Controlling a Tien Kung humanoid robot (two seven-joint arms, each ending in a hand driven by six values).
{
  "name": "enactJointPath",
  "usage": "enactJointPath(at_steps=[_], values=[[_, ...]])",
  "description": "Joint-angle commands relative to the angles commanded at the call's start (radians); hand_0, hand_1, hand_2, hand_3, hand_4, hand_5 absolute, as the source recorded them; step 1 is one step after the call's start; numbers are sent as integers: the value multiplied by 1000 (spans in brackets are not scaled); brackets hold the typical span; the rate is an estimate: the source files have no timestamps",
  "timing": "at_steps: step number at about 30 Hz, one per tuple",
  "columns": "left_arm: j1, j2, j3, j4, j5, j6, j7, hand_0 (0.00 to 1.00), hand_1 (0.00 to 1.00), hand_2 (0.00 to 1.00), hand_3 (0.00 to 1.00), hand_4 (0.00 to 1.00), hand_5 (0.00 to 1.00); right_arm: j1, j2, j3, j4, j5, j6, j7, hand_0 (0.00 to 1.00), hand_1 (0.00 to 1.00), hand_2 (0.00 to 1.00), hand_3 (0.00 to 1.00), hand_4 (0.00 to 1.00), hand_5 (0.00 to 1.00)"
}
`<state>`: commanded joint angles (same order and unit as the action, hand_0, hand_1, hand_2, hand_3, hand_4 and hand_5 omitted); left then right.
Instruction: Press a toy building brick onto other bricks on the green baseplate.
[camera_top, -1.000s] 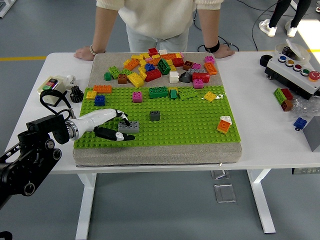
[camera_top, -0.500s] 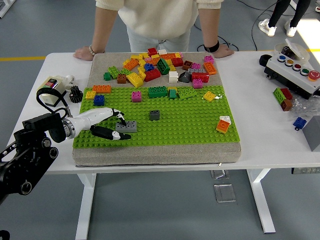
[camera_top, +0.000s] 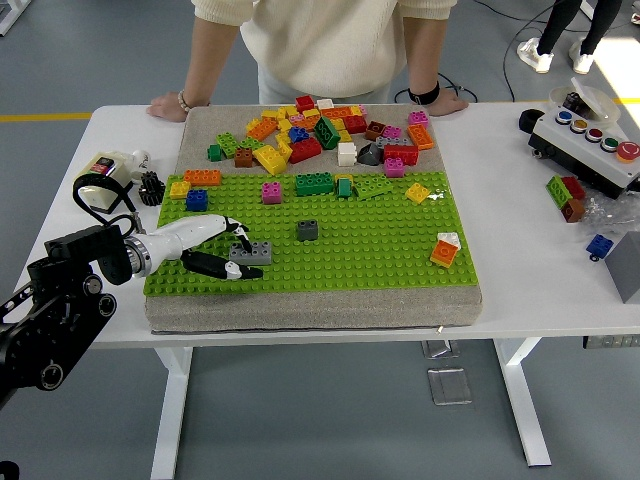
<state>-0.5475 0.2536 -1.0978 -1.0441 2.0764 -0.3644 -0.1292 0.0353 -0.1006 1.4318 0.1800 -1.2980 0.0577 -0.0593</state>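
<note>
Grey brick: long, low, on near-left part of green baseplate; left hand on it.
Left hand: white w/ black tips, comes in from pic's left low over the plate; fingers curled over brick's top, thumb along its near side. Fingers closed on the brick, pinch-style.
Left arm: black, from lower-left corner, cable loop over wrist.
Right arm: out of view.
Baseplate: green studded sheet on a beige foam pad, centre of white worktop.
Dark grey brick: small, alone mid-plate, right of & beyond grey brick, apart from it.
Orange-white stack: near plate's right edge, tilted.
Far row on plate: orange brick, yellow brick, blue brick at left; pink brick, green block mid; yellow tile at right.
Loose pile: mixed colours on pad beyond plate.
Person: stands at far side, both hands flat on worktop edge – one at left w/ bracelet, other at right w/ dark wristband. Not touching bricks.
Button box: far right of worktop, coloured buttons on top.
Spare bricks: green/red/brown cluster near box; blue one nearer right edge.
White device: left of pad, black gear-like piece beside it.
</note>
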Motion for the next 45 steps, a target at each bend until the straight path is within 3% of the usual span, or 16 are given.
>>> enactJointPath(at_steps=[36, 45], values=[[1, -6, 9, 7, 0, 0, 2, 998, 932, 897, 643, 998, 751, 0, 2, 0, 0, 1, -3, 0, 758, 686, 732, 692, 970, 492], [0, 0, -24, -33, -20, 7, -1, 998, 930, 892, 642, 998, 750, -2, 1, -1, 0, 1, -3, -1, 758, 686, 732, 692, 970, 491]])
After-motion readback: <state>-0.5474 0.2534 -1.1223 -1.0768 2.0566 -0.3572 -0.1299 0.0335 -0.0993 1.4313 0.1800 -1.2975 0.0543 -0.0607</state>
